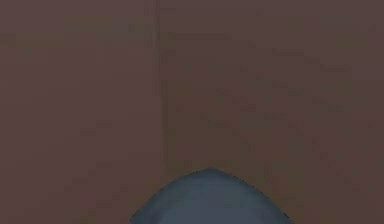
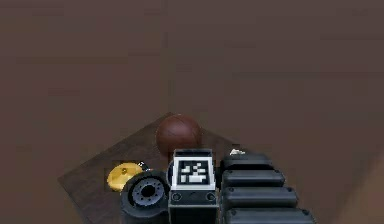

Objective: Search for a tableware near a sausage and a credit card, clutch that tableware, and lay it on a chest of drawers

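A round reddish-brown thing (image 2: 178, 133), smooth and domed like an upturned bowl or a ball, rests at the far corner of a dark brown wooden top (image 2: 90, 172); whether it is the tableware cannot be told

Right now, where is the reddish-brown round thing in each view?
Arm side view: the reddish-brown round thing sits at the middle, on the dark tabletop, before the brown wall.
Forward view: brown wall ahead, blue-grey dome at the bottom edge.
Shared landmark: the brown wall.
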Robot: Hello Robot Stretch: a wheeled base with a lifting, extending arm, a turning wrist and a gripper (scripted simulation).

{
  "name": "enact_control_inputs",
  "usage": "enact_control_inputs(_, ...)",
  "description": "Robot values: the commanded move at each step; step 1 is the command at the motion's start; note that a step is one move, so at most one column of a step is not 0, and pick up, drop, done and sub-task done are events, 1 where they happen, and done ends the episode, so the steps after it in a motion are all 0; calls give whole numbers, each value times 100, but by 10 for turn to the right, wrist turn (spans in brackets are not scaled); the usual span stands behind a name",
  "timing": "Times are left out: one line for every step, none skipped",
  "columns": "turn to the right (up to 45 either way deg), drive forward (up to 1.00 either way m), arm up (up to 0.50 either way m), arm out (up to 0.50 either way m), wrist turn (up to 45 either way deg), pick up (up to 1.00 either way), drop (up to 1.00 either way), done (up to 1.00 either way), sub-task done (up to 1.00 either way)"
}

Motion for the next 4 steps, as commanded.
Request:
enact_control_inputs(0,0,0,38,0,0,0,0,0)
enact_control_inputs(0,0,0,0,450,0,0,0,0)
enact_control_inputs(0,0,0,0,450,0,0,0,0)
enact_control_inputs(0,0,0,0,360,0,0,0,0)
